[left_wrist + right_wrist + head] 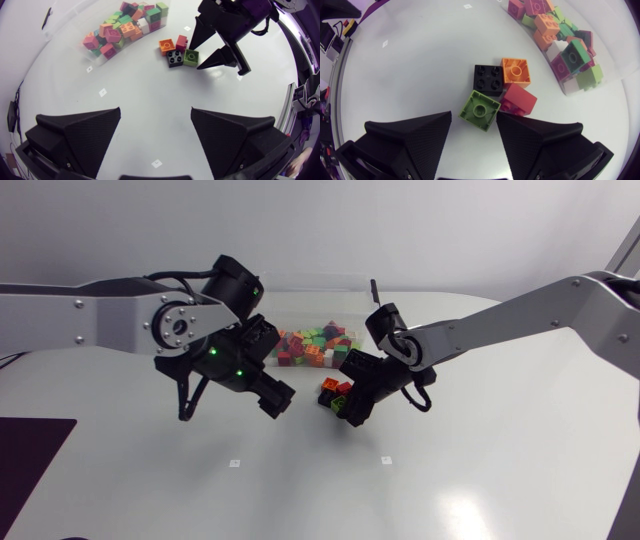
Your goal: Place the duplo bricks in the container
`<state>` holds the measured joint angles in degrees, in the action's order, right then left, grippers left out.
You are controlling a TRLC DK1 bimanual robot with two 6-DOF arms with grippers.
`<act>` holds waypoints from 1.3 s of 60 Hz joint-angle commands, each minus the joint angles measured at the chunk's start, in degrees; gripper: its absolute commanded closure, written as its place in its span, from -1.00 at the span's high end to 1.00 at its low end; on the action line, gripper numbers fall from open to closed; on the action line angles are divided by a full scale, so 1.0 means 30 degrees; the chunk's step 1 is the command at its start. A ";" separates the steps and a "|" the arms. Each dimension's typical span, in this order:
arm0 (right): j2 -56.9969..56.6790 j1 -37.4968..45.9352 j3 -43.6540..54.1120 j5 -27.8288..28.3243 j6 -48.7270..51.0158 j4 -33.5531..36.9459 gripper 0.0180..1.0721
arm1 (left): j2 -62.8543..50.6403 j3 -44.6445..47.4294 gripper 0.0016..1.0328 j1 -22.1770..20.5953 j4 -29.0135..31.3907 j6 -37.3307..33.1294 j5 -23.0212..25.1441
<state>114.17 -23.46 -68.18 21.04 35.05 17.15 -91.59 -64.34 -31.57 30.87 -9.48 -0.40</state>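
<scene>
Four loose duplo bricks lie together on the white table: black (488, 79), orange (516, 71), red (519, 99) and green (479, 110). My right gripper (474, 117) is down over the green brick (190, 57), which sits between its fingers. One finger is against the brick and a narrow gap shows at the other. Behind them a clear container (300, 308) holds several coloured bricks (312, 346). My left gripper (277, 396) hangs open and empty above the table, left of the loose cluster (335, 393) and facing it.
Small white markers dot the table (234, 463). A dark mat (25, 455) lies at the front left edge. The two arms are close together near the table's middle.
</scene>
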 commanded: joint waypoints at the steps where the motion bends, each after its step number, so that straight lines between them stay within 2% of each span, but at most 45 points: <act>1: 0.0703 -0.0148 -0.0270 0.0048 0.0534 0.0349 0.12 | -0.1110 0.0498 0.89 -0.0492 -0.0652 0.0170 0.0193; 11: 0.0615 -0.0236 -0.0212 -0.0128 0.0212 0.0495 0.04 | -0.2721 0.0029 0.89 -0.1165 -0.1648 0.0697 0.0193; 20: 0.0410 -0.0528 -0.0300 -0.1124 -0.0755 0.0027 0.04 | -0.3161 -0.0322 0.89 -0.1341 -0.1678 0.0727 0.0193; 27: 0.0322 -0.0763 -0.0446 -0.1739 -0.1429 0.0056 0.04 | -0.2985 -0.0293 0.89 -0.1312 -0.1678 0.0756 0.0193; 41: 0.0381 -0.1788 -0.1296 -0.4288 -0.3245 0.0847 0.04 | -0.2780 -0.0147 0.89 -0.0902 -0.1678 0.0727 0.0193; 52: 0.0996 -0.2140 -0.1882 -0.4844 -0.3919 0.1286 0.04 | -0.2985 -0.0176 0.89 -0.0902 -0.2381 0.0844 0.0223; 55: 0.1201 -0.2140 -0.1999 -0.4844 -0.3948 0.1316 -0.12 | -0.3132 -0.0264 0.89 -0.0931 -0.2615 0.0961 0.0223; 61: 0.1436 -0.2111 -0.2028 -0.4844 -0.3977 0.1433 -0.31 | -0.3512 -0.0439 0.89 -0.1048 -0.2850 0.1078 0.0223; 65: 0.1406 -0.2052 -0.1882 -0.4844 -0.3977 0.1433 -0.37 | -0.3718 -0.0586 0.89 -0.1107 -0.2879 0.1078 0.0223; 78: 0.1025 -0.1905 -0.1179 -0.4727 -0.3802 0.1433 -0.40 | -0.3952 -0.0850 0.89 -0.1107 -0.2908 0.1049 0.0252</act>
<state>116.27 -29.52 -73.82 7.22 24.16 19.94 -101.97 -65.32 -34.57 22.35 -7.51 -0.05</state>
